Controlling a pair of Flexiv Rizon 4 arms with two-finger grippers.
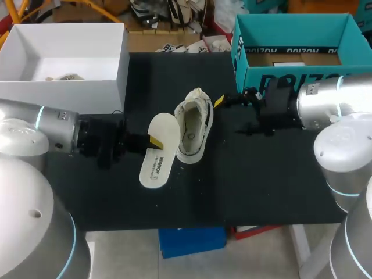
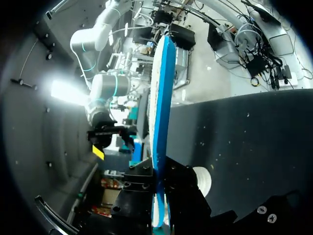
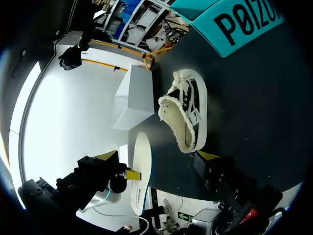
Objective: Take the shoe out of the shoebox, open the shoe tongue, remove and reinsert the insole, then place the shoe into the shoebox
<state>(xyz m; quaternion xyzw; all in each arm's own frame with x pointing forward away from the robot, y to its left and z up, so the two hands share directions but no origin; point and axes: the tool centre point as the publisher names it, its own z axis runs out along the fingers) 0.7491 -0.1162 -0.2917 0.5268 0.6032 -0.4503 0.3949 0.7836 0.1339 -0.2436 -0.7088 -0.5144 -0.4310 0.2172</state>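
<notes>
shoe [image 1: 195, 125]: on the black table [image 1: 267, 186], sole down, long axis running near-to-far, toe toward the far edge.
insole [image 1: 158, 160]: out of the shoe, just left of it and parallel.
left gripper [image 1: 154, 141]: clamped on the insole's edge.
right gripper [image 1: 222, 103]: just beside the shoe's toe end, holding nothing; it stands wide open.

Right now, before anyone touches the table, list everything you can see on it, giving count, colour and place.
shoe: one, cream, middle of the table
insole: one, white, beside the shoe, out of it
white box: one, white, far left corner, open
shoebox: one, teal, far right corner, open
table: one, black, under it all
left gripper: one, black with yellow tips, shut on the insole
right gripper: one, black and yellow, close beside the shoe
</notes>
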